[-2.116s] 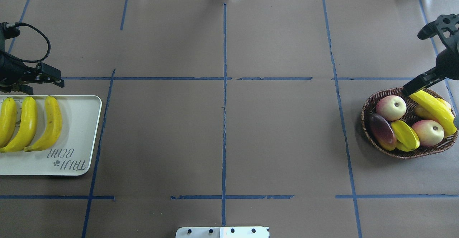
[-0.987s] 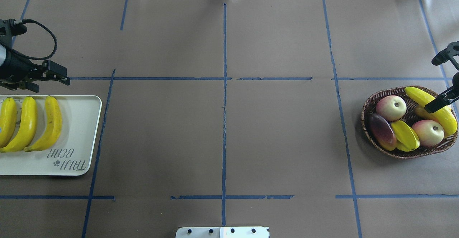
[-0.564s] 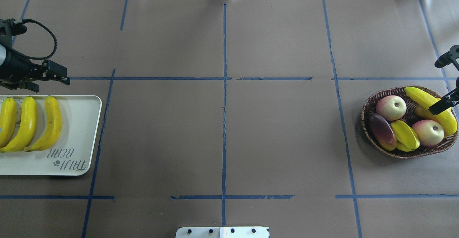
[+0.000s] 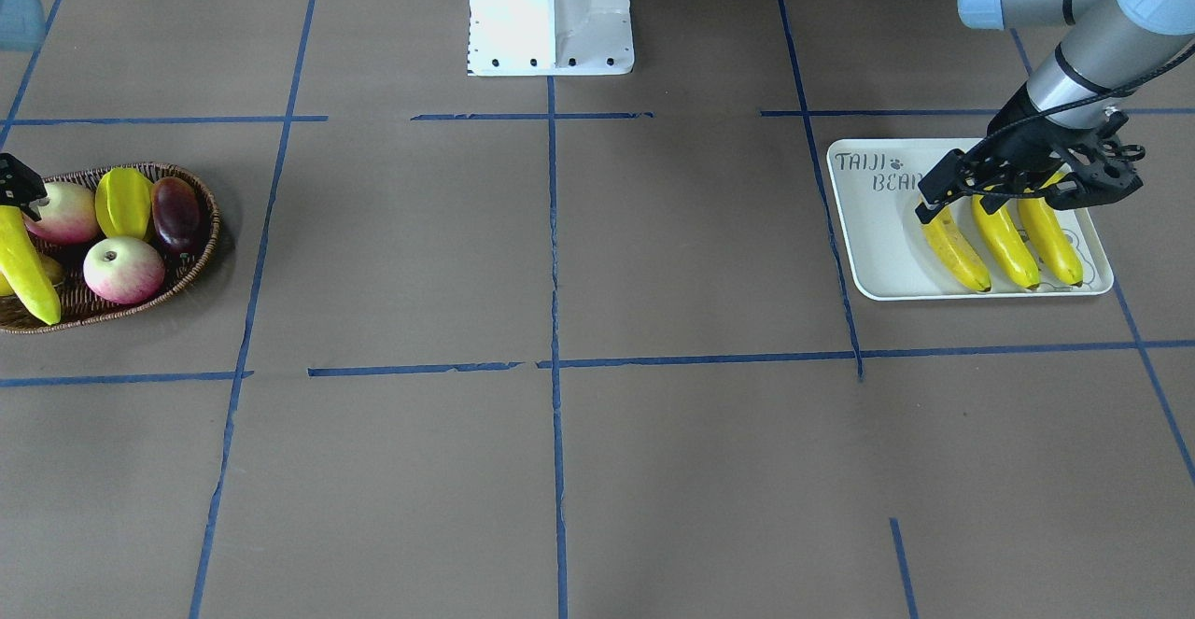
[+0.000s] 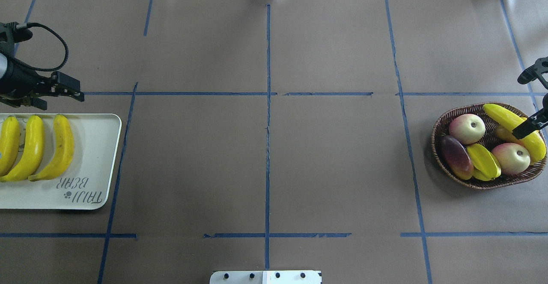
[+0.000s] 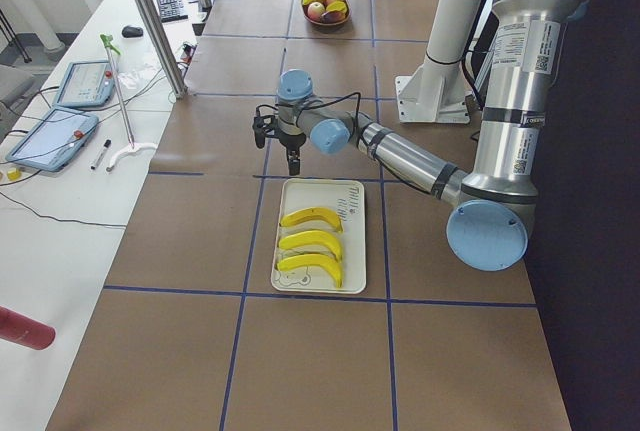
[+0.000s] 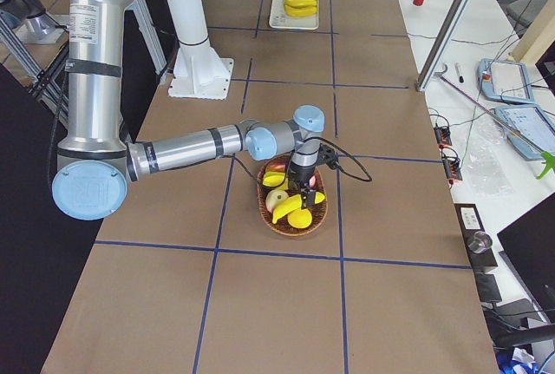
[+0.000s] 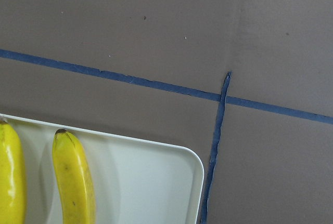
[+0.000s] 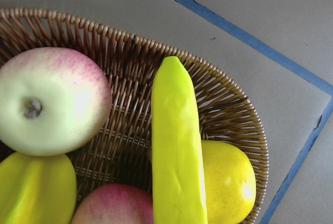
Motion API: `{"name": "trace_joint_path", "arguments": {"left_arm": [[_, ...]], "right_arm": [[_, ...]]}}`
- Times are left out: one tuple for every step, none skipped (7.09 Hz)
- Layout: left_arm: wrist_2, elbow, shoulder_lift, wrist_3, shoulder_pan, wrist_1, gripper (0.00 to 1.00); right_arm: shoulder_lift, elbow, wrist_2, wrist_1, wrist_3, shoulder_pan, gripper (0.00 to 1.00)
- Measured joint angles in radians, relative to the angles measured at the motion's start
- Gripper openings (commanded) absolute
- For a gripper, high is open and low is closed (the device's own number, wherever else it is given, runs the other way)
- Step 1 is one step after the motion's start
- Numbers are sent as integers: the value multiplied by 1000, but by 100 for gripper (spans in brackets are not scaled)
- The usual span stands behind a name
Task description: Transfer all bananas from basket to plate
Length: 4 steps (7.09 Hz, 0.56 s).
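Three bananas [image 5: 60,147] lie side by side on the white "TAIJI BEAR" plate [image 5: 94,164] at the table's left end, and show in the front view [image 4: 1004,241]. A fourth banana [image 5: 503,115] lies along the far right of the wicker basket [image 5: 441,125]. It fills the middle of the right wrist view [image 9: 177,146]. My right gripper [image 5: 533,123] hangs just above that banana's middle; only one finger [image 5: 524,127] shows, set wide, so it looks open. My left gripper [image 5: 55,99] is open and empty above the plate's far edge.
The basket also holds two pink-green apples [image 5: 466,128], a star fruit [image 5: 483,160], a dark purple fruit [image 5: 456,155] and a yellow pear [image 9: 229,182] under the banana. The robot base [image 4: 551,12] stands mid-table. Blue tape lines cross the brown table.
My right gripper has moved from the basket banana's far end to above its middle, toward the table's right edge. My left gripper shifted slightly right. The plate's bananas have not moved.
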Motion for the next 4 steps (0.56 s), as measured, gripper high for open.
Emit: {"name": "trace_joint_path", "arguments": {"left_arm": [[0,0,0,0,0,0,100],[0,0,0,0,0,0,100],[0,0,0,0,0,0,100],[0,2,0,1,0,0,100]], "right_arm": [[2,-6,-1,0,2,-4,97],[5,-13,-1,0,6,-13,93],[11,-23,-2,1,8,-26,92],[22,-37,-3,1,8,-33,89]]}}
